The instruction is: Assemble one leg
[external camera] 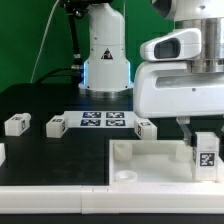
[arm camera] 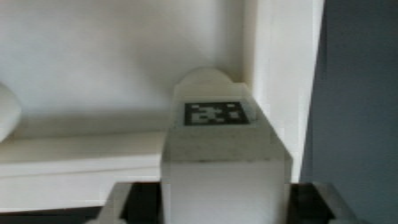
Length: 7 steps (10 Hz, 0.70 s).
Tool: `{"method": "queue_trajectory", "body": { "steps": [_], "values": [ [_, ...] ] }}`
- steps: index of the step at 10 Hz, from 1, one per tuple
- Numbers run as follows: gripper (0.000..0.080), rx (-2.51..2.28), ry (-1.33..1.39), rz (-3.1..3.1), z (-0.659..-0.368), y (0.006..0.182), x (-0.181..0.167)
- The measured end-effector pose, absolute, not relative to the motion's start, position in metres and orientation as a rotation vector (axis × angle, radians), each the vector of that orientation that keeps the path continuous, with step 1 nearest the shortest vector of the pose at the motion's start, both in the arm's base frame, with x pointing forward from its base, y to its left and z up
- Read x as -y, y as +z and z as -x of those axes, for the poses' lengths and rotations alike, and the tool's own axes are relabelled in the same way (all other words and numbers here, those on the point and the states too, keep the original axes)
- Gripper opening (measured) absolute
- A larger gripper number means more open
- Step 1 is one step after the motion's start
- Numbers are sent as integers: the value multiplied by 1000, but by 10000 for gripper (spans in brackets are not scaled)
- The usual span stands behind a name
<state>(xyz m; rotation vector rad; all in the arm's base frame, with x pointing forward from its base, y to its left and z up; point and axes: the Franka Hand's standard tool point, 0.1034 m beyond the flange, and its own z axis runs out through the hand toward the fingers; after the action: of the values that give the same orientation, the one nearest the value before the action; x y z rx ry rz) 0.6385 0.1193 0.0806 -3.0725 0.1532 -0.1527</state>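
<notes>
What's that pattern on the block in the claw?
A black-and-white square tag on the white leg, clearest in the wrist view.

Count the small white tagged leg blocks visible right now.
5: small chunky white plastic leg block in the hand over the tray, three loose on the black table, one cut off at the exterior view's left edge. Others may be hidden.

Leg held upright over the tray's corner

The leg (external camera: 205,153), a small chunky white block with a black-and-white tag (arm camera: 215,113) on its side, stands upright in the claw (external camera: 195,135) at the exterior view's right.
</notes>
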Motion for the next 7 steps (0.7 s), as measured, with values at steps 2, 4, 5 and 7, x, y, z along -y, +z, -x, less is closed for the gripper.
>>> {"method": "queue_trajectory", "body": {
  "steps": [2, 4, 5, 7],
  "values": [
    [290, -558, -151, 3011, -638, 81, -117],
    [290, -887, -133, 2922, -638, 80, -115],
    [290, -1031, -123, 2868, -638, 80, -114],
    [290, -1430, -104, 2682, -637, 80, -115]
  ]
}}
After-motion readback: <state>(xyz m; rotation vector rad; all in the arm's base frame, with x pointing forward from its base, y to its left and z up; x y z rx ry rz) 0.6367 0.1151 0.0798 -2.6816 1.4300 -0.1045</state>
